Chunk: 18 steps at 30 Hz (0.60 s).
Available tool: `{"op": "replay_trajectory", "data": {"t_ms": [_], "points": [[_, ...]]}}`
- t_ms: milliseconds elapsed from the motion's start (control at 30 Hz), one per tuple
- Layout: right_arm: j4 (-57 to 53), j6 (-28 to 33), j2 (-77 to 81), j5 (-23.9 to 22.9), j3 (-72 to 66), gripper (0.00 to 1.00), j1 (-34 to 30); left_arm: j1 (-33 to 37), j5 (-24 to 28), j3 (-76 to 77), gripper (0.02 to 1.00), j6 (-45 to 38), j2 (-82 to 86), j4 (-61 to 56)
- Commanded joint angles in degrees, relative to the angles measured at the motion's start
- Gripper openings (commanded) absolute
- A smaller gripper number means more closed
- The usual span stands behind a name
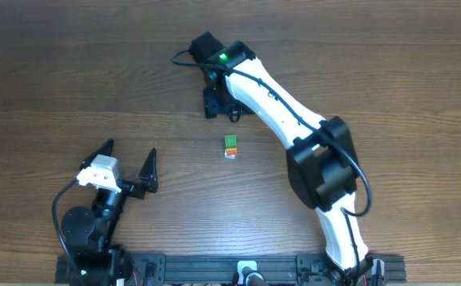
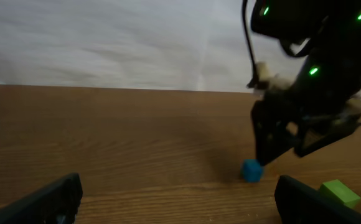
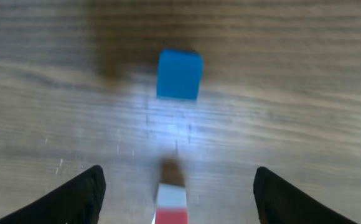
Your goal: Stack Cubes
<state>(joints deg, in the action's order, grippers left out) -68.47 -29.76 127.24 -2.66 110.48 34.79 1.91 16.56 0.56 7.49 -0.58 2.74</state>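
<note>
Looking down from above, the right gripper (image 1: 223, 110) hangs beyond the table's (image 1: 48, 71) middle, its arm reaching across from the near right. A small stack (image 1: 230, 147) stands just nearer than it, green on top with red and white beneath. That looks like the pile the last cube is meant for. The left gripper (image 1: 129, 159) sits at the near left, well apart from the stack, jaws spread wide and holding nothing. It is probably parked there to leave the other arm room.

From the left wrist, the left gripper (image 2: 177, 186) shows both fingers far apart. Across the table the right gripper (image 2: 280, 140) hovers just above the blue cube (image 2: 251, 170), which rests on the wood. The green cube (image 2: 339, 193) that tops the stack stands to the right and nearer.

From the right wrist, the right gripper (image 3: 179, 177) is wide and empty. The blue cube (image 3: 179, 74) lies beyond its fingertips and the stack (image 3: 170, 205) sits between the fingers. The cube is not yet centred between them, so a reach farther out seems needed before closing.

No label or writing can be read on anything; only green indicator lights glow on the right arm.
</note>
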Motion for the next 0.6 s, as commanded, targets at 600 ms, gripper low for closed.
{"op": "replay_trajectory", "data": {"t_ms": [600], "points": [[7.0,-0.5,7.8,3.0,0.9,0.627,-2.8,-0.3,0.6,-0.2,1.000,-0.7,0.3,0.1]]}}
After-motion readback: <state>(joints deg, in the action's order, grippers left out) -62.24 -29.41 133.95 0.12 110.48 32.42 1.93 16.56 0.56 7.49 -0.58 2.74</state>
